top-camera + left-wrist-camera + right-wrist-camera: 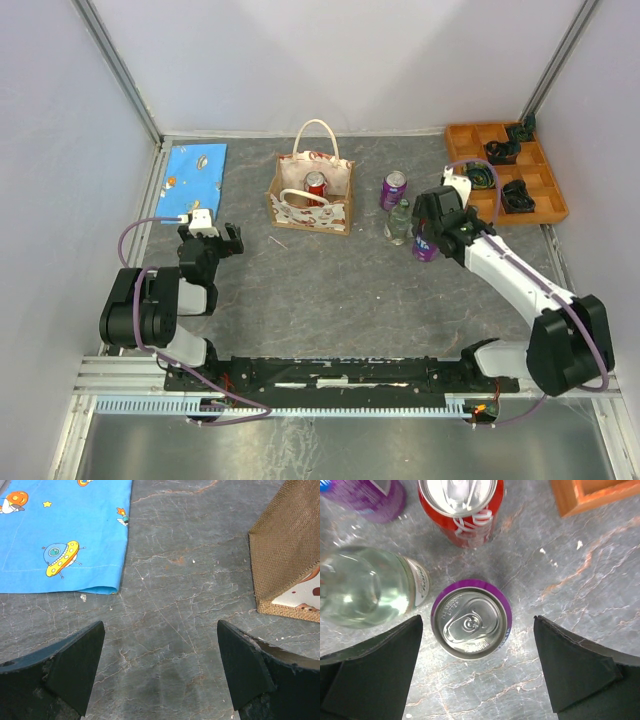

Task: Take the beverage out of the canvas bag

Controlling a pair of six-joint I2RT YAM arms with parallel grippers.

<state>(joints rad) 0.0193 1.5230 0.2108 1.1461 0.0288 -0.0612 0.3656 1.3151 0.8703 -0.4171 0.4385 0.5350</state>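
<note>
Approach step: right gripper, jaws open, straddles purple can toward table right edge; next, close jaws among the drinks by the orange tray.

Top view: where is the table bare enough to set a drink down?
Bare: the stretch nearer than the canvas bag, and the strip between it and the blue cloth. Crowded: purple can and bottle between bag and orange tray.
</note>
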